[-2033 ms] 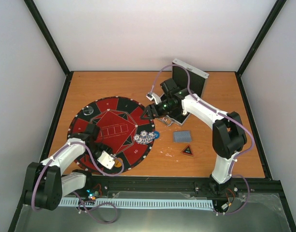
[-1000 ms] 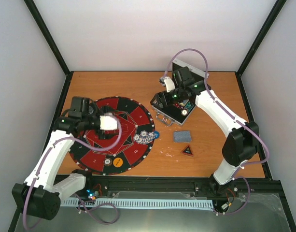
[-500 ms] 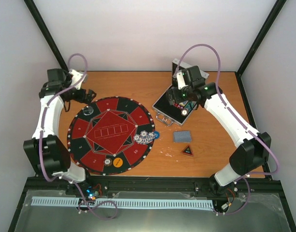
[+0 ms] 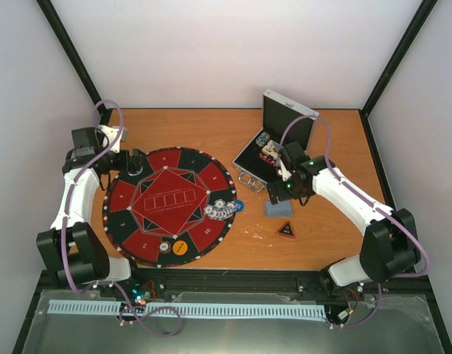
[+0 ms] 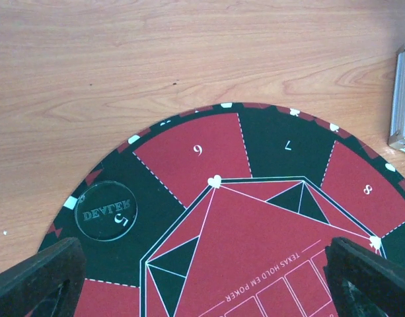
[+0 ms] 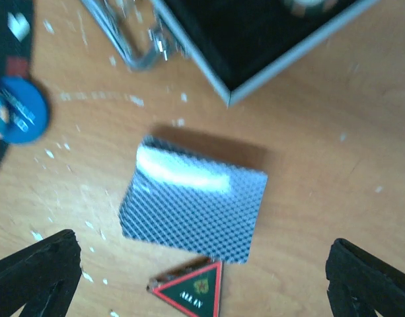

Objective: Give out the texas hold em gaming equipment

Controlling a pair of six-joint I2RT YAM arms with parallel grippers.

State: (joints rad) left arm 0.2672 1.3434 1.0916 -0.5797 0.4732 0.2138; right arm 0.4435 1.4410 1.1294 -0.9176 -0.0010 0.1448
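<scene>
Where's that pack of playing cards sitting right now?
In the top view, the pack of cards lies flat on the right side of the table, between the silver case behind it and the triangle marker in front.

Cards (image 6: 195, 208) — a grey-blue-backed deck, face down and slightly skewed on the table (image 4: 211, 133); the black-red triangle marker (image 6: 189, 294) lies flat just beside its near edge; a blue disc (image 6: 20, 109) sits at the mat's (image 4: 130, 195) right rim, next to a spread cluster of whitish-grey chips (image 4: 220, 209); a clear disc (image 5: 105, 211) lies flat on the mat's far-left black segment; a yellow disc (image 4: 179, 247) — on the mat's near edge; more chips show in the open case (image 4: 248, 164).
</scene>
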